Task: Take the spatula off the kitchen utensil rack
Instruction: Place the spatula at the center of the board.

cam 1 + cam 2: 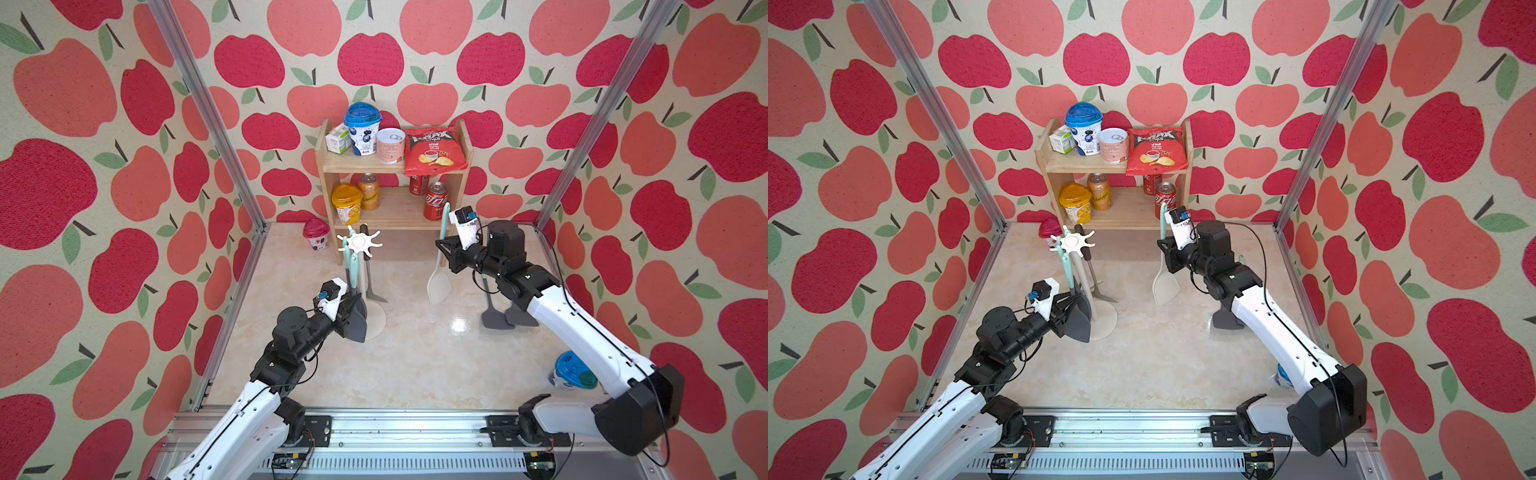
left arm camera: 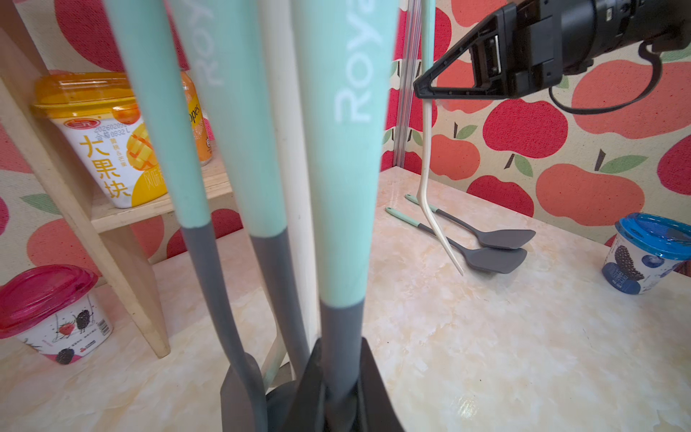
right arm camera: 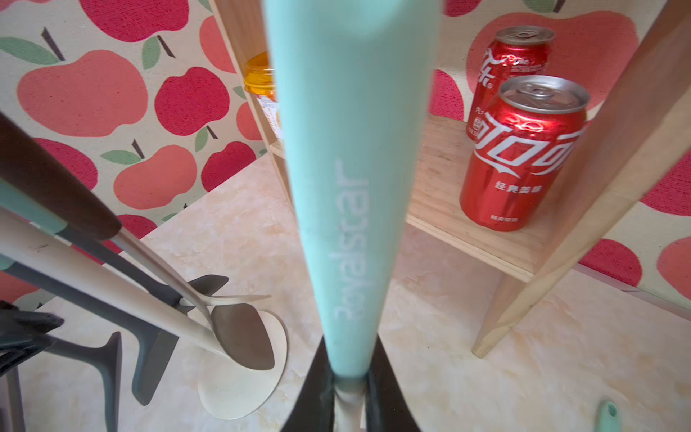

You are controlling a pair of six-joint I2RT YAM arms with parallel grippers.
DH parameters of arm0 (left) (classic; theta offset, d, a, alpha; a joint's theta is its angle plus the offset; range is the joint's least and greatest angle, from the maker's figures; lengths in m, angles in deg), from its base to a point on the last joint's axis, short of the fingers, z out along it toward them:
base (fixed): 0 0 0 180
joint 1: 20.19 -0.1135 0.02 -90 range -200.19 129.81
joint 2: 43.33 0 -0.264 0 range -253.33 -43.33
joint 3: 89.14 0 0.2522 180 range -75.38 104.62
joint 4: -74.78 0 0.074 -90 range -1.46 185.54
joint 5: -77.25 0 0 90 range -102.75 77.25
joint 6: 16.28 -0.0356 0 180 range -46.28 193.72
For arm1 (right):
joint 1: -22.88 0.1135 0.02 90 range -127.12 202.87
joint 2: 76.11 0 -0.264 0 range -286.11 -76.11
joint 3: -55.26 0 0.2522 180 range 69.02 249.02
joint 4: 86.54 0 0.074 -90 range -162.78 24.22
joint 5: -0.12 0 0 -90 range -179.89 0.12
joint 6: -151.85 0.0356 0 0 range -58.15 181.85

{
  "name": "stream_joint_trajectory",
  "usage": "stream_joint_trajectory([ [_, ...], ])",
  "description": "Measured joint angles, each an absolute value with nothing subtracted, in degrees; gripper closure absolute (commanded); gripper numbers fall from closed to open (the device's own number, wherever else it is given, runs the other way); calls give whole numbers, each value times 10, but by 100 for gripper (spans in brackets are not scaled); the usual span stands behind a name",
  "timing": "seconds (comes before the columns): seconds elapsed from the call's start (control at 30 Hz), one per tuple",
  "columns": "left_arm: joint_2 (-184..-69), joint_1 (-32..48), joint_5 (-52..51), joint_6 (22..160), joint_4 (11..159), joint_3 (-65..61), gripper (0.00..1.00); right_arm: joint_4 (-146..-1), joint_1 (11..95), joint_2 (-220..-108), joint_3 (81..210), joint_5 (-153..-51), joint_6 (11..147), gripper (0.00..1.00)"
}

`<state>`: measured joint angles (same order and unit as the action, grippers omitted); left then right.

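Left gripper [image 2: 340, 377] was clamped on the grey neck of a mint-handled spatula [image 2: 344, 168] hanging at the kitchen utensil rack [image 1: 360, 241]. Right gripper [image 1: 444, 246] gripped a cream spatula [image 1: 439, 286] held clear of the rack.

Recommended: lift straight up until the handle clears its prong, then draw outward, sparing the neighbours.

Counted: three mint handles at the rack; two grey spatulas [image 2: 493, 258] on the table [image 1: 415, 353].

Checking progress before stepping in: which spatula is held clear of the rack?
The cream-bladed spatula in the right hand, upright by the wooden shelf. Two grey spatulas lie on the table; the left hand grips a hanging spatula at the rack.
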<state>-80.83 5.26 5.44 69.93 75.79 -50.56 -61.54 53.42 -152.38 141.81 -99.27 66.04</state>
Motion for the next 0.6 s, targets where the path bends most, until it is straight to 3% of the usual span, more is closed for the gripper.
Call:
stream_joint_trajectory([
  [0.6, -815, 52, 57, 690, 732, -516, 100, -417, 476, -1608, 1554, -907, 699, 100],
])
